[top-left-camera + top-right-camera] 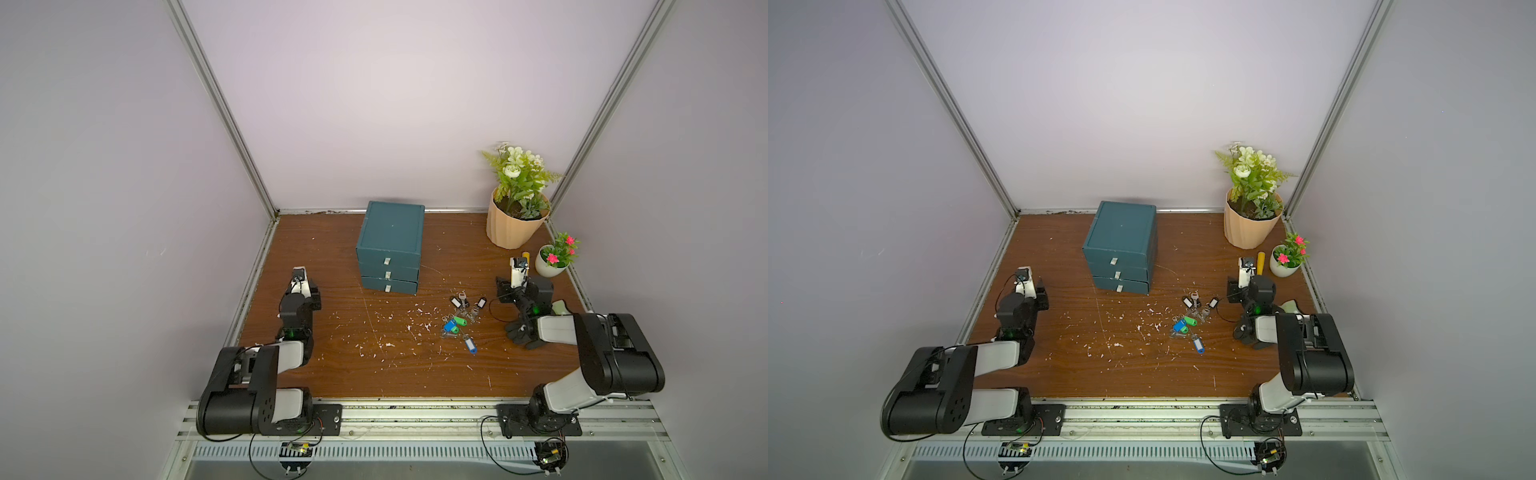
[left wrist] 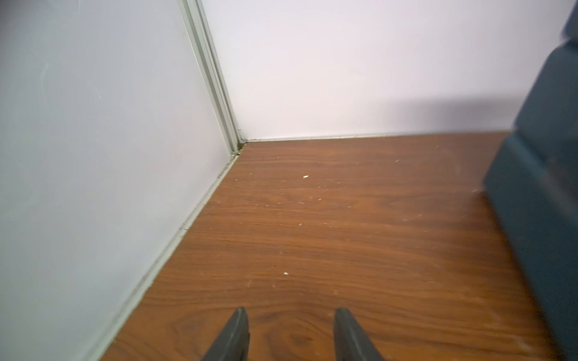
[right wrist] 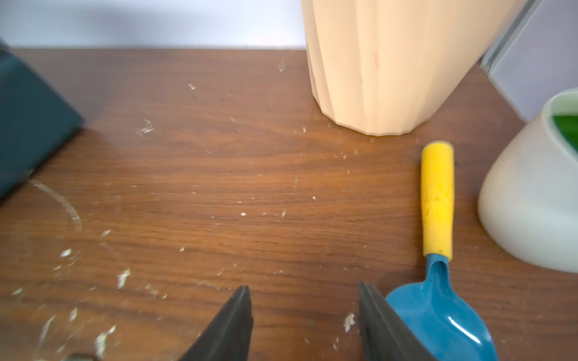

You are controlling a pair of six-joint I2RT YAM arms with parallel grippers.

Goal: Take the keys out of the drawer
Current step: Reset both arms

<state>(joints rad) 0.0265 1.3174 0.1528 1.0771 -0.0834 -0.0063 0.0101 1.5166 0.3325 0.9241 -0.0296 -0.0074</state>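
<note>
The keys [image 1: 461, 322] [image 1: 1192, 322] lie in a loose heap on the wooden table, several rings with black, green and blue tags, right of the teal chest of drawers [image 1: 390, 245] [image 1: 1121, 245]. All three drawers of the chest are pushed in, each with a small pale handle [image 1: 387, 274]. My left gripper [image 2: 292, 312] is open over bare wood near the left wall, left of the chest, with nothing between its fingers. My right gripper [image 3: 305, 287] is open and empty too. It is low over the table, behind and to the right of the keys.
A blue trowel with a yellow handle [image 3: 437, 200] lies right beside my right gripper's finger [image 3: 380, 318]. Behind it stand a peach plant pot [image 1: 513, 226] [image 3: 384, 68] and a small white pot [image 1: 548, 266] [image 3: 531, 200]. White crumbs [image 1: 390, 328] litter the table. Walls close off the left, back and right.
</note>
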